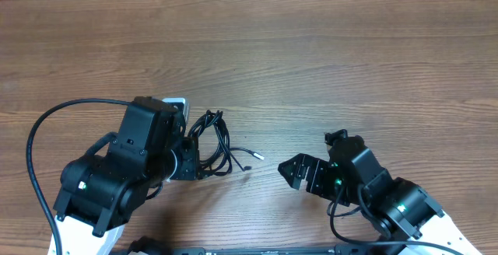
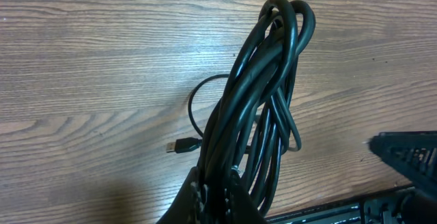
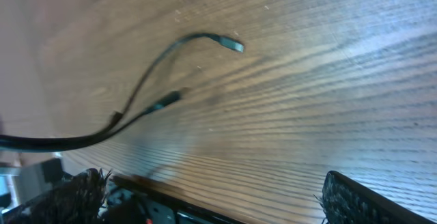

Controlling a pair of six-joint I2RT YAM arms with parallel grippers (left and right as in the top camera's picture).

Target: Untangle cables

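Note:
The cables (image 1: 212,142) are thin black cords bunched in a long coil above the table's lower left of centre. A silver-tipped end (image 1: 255,155) hangs loose to the right. My left gripper (image 1: 194,164) is shut on the coil's near end; in the left wrist view the coil (image 2: 263,108) rises from between the fingers (image 2: 217,195), with a small plug (image 2: 179,146) beside it. My right gripper (image 1: 294,171) is open and empty, to the right of the loose ends. The right wrist view shows two plug tips (image 3: 232,45) in the air above the wood ahead of the open fingers (image 3: 215,197).
A small white and grey block (image 1: 176,103) is part of my left arm. A thick black arm wire (image 1: 35,142) loops out at the left. A dark rail (image 1: 257,249) runs along the table's front edge.

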